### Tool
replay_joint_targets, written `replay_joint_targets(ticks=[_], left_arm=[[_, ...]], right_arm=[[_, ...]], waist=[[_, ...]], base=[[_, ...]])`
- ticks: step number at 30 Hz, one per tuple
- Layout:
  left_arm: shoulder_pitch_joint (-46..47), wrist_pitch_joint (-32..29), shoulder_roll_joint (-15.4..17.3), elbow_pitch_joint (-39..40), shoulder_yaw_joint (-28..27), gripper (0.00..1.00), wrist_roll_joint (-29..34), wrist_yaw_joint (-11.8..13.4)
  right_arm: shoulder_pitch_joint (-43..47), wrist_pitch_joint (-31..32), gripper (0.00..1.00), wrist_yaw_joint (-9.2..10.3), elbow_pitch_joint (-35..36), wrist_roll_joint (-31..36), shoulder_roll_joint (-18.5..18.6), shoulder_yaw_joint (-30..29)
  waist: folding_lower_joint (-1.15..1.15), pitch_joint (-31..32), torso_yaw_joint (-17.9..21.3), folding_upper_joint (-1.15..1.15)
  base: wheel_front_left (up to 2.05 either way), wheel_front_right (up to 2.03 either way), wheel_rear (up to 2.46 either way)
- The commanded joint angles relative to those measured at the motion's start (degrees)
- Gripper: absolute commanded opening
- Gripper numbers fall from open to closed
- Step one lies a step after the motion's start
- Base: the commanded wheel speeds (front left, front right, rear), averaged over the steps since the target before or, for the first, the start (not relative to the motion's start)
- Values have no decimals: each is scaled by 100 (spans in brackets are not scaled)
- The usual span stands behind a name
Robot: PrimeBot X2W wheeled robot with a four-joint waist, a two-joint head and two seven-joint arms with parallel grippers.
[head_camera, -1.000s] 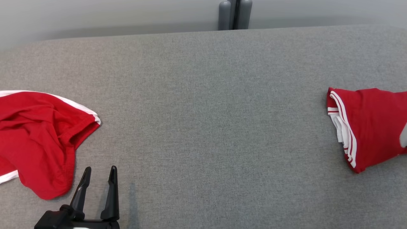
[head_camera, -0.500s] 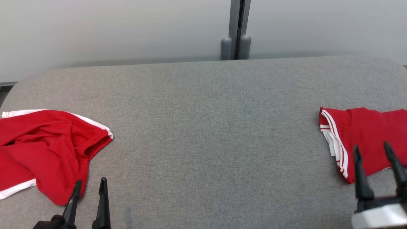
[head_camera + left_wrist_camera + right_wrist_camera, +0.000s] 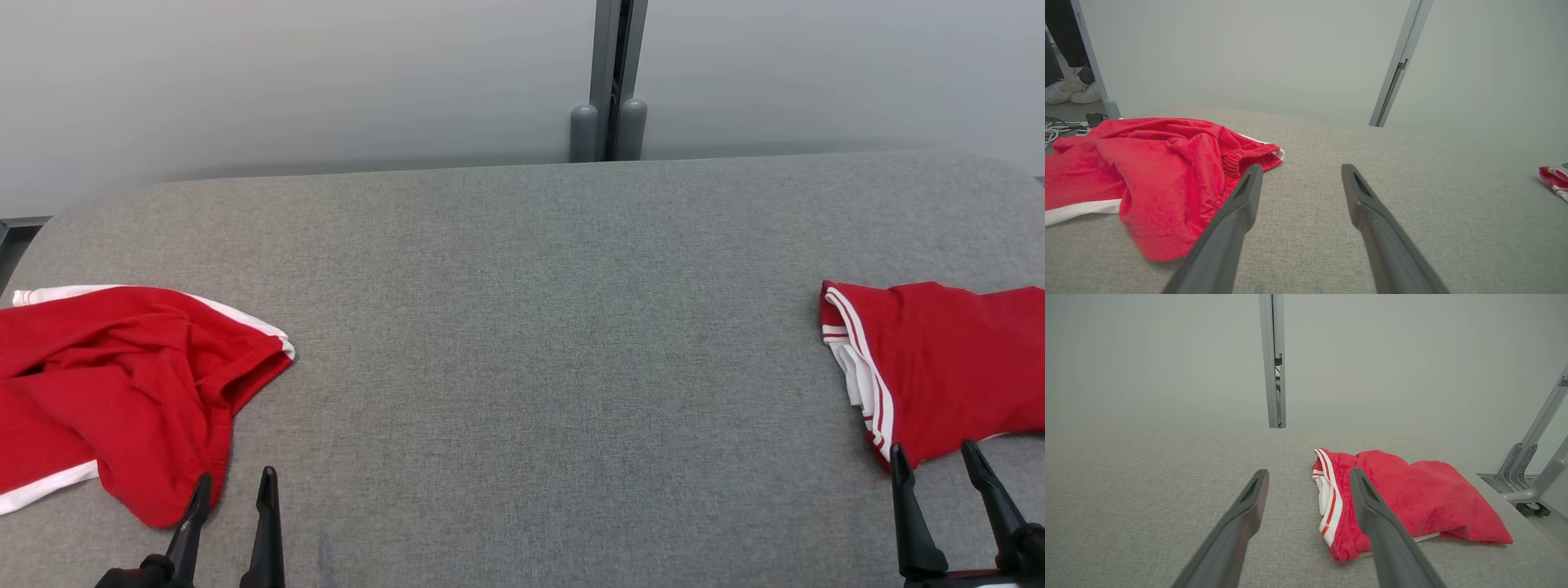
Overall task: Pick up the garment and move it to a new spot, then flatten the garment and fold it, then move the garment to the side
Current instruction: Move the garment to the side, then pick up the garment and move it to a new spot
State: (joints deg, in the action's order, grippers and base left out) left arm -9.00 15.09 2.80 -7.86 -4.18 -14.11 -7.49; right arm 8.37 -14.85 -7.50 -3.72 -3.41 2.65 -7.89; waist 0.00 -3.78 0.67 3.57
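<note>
A grey fabric-covered tabletop [image 3: 531,327] carries two red garments. The crumpled red shorts [image 3: 122,384] with white trim lie at the tabletop's left edge, their elastic waistband turned toward the middle. The left gripper [image 3: 233,482] hovers at the near edge just beside the heap's near corner, its fingers spread wide and empty; in the left wrist view one finger [image 3: 1241,204] overlaps the cloth. A folded red garment [image 3: 947,367] with white stripes sits at the right edge. The right gripper [image 3: 933,449], also wide and empty, hangs by its near corner. Beyond the far edge stands a grey wall with a vertical post [image 3: 608,82].
</note>
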Motion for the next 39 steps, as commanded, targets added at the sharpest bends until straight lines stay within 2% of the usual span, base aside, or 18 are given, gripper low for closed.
replay_joint_targets(ticks=[1,10,14,19,24,29,33,39], left_arm=[[17,8,21,-5,-17,100,32,-6],[-7,8,20,26,18,100,20,-6],[22,8,21,56,55,100,15,-6],[88,8,20,85,87,100,13,-7],[12,8,20,58,59,100,-13,-4],[-114,8,21,71,-43,100,-21,-4],[-162,8,20,106,-99,100,-42,-5],[-72,8,19,95,-79,100,-141,-5]], right_arm=[[11,-30,100,1,-5,-26,29,-6],[9,-30,100,1,-31,20,28,-30],[29,-30,100,1,10,32,27,6],[39,-30,100,1,2,-34,27,182],[-57,-30,100,1,-61,-90,27,474],[-176,-31,100,1,-113,-96,28,682],[-198,-31,100,1,-123,-98,29,758],[-176,-31,100,1,-140,-76,28,830]], waist=[[0,5,-1,0],[0,33,-124,0],[0,49,-325,0],[0,83,-847,0],[0,146,-1648,0],[0,185,-2077,0],[0,187,-2156,0],[0,111,-1974,0]], base=[[0,0,0],[0,0,0],[0,0,0],[0,0,0],[0,0,0],[0,0,0],[0,0,0],[0,0,0]])
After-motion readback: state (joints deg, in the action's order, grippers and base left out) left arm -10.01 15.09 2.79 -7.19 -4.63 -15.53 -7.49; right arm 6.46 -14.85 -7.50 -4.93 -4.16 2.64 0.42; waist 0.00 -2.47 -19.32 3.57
